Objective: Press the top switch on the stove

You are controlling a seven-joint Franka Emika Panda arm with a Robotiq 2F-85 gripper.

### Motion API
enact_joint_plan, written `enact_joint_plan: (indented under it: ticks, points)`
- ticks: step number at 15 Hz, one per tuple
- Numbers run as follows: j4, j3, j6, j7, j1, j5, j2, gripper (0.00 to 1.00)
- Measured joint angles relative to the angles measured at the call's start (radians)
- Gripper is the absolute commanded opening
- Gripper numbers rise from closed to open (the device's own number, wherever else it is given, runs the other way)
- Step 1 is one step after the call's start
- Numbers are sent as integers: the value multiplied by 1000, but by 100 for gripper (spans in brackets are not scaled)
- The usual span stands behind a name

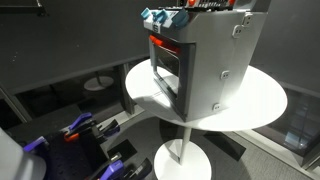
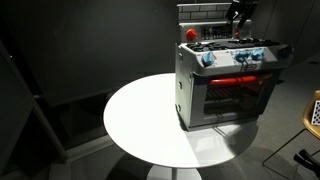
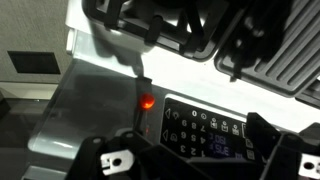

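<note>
The stove (image 1: pixel 200 60) is a small pale grey box with a dark glass door, a red handle across its top and blue knobs (image 2: pixel 208 58) along its upper edge. It stands on the round white table (image 2: pixel 140 120). My gripper (image 2: pixel 240 15) hovers over the back top of the stove. In the wrist view its fingers (image 3: pixel 200 160) are spread wide and empty, just above the stove's dark keypad panel (image 3: pixel 205 128). A small lit orange switch (image 3: pixel 147 101) sits left of the panel. Black burner grates (image 3: pixel 180 25) lie beyond it.
The table's rim (image 1: pixel 260 100) extends past the stove on all sides. Blue and red gear (image 1: pixel 85 130) sits on the black base beside the table. A yellowish chair (image 2: pixel 313 110) stands at the frame edge. Dark walls surround the scene.
</note>
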Motion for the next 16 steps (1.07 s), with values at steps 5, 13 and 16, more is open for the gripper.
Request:
enact_joint_plan:
  ticks: [5, 13, 16]
  points:
    - [20, 0, -32, 0, -4, 0, 6, 100]
    - [38, 0, -316, 17, -8, 10, -62, 100]
    - [38, 0, -456, 56, -8, 6, -115, 100]
